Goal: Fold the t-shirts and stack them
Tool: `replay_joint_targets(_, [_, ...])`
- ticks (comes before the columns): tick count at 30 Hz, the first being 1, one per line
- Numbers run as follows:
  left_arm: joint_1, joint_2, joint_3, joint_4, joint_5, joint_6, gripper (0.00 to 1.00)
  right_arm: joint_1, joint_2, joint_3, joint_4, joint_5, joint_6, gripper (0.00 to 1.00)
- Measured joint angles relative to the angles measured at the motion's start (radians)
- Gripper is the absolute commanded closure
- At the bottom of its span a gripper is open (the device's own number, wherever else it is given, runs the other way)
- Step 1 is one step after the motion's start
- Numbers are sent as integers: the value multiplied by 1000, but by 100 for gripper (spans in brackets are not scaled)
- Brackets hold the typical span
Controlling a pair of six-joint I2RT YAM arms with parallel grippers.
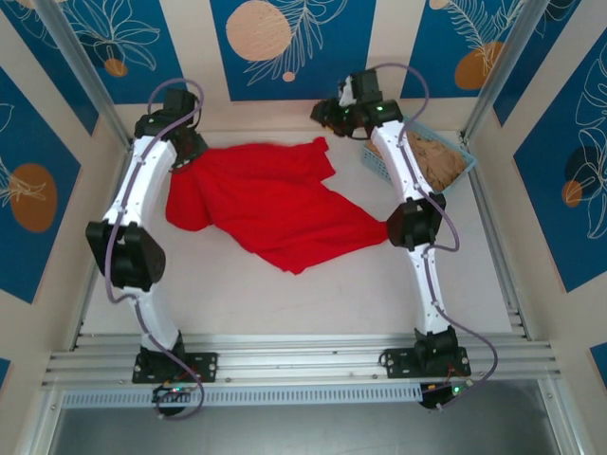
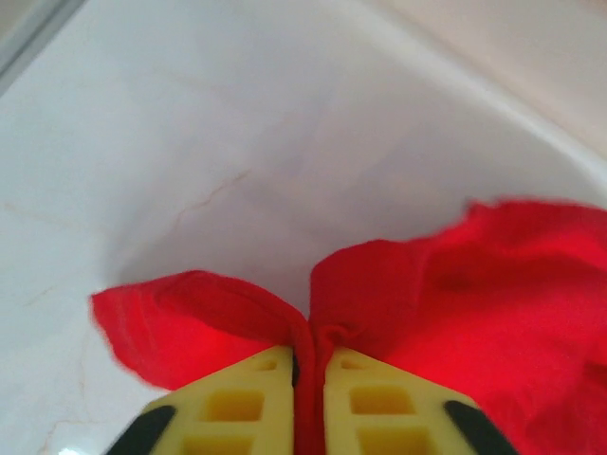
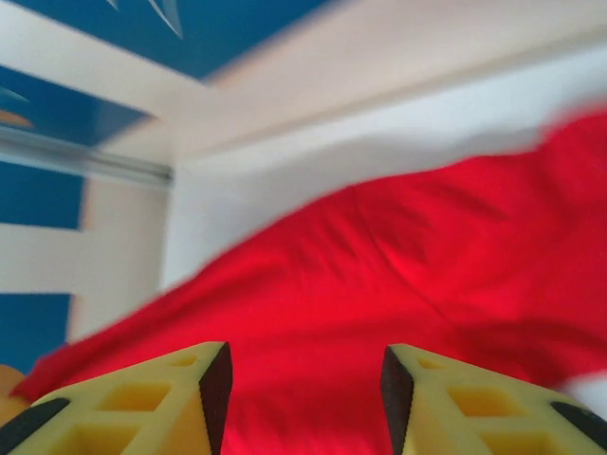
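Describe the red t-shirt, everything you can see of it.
The red t-shirt is plain bright red soft cloth, with no print showing. It lies unfolded and rumpled on the white table, toward the far side, one sleeve poking out at far right and a corner tapering to the right. The left gripper pinches a fold of its edge between nearly closed jaws.

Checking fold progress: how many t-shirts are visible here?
2: the red t-shirt lies crumpled mid-table, an edge pinched in the left gripper; tan cloth sits in the blue basket at the far right, where more shirts may be hidden.
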Motion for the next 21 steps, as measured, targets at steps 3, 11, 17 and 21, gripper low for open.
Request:
replay_joint_targets(3, [20,-25,-127,-2,31,5,41,48,-241,-469,67,42,10,42])
replay_joint_targets(11, [51,-268,-479,-13,79,31,34,119,-935,-1439,287,90,178,45])
replay_joint_targets(17, [250,-220,-628,29,168,31,39,128,-998,-1749,407,74,304,49])
replay_joint_targets(21, [335,-160,-689,103,226,32,35,132,-927,-1812,484,67,376,52])
